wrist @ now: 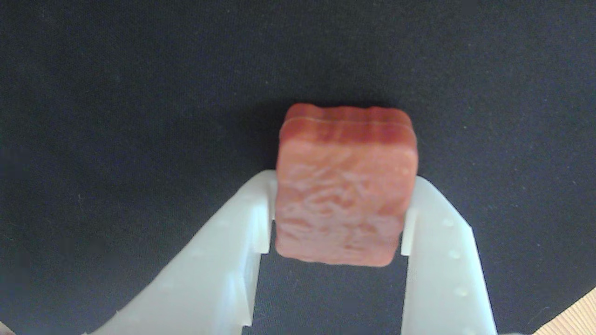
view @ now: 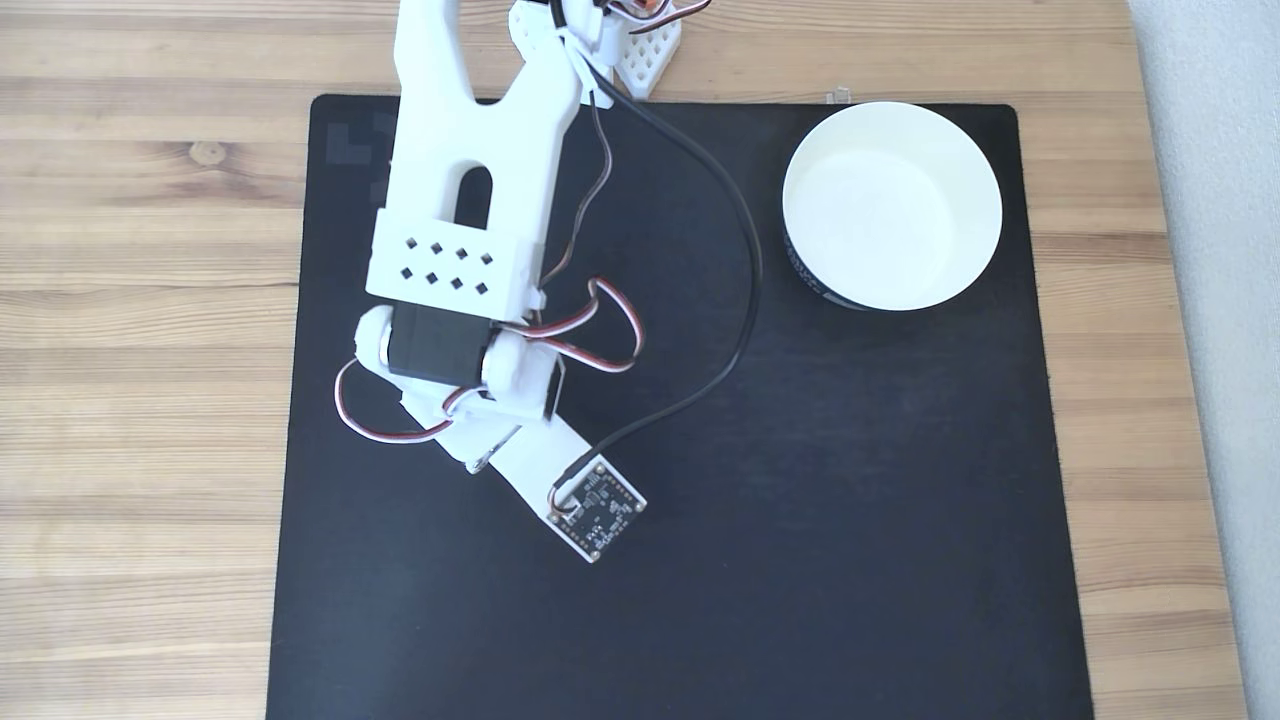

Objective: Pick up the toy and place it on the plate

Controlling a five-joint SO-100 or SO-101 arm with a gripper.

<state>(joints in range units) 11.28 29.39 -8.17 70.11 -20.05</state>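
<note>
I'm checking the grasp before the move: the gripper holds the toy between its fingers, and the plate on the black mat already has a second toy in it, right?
Not quite. The gripper does clamp the toy, but in the fixed view the plate is empty.

In your wrist view the two white fingers press on either side of the reddish-brown, speckled toy, held over the black mat, though you cannot tell whether it is lifted, with a sliver of wooden worktop at bottom right.
</note>
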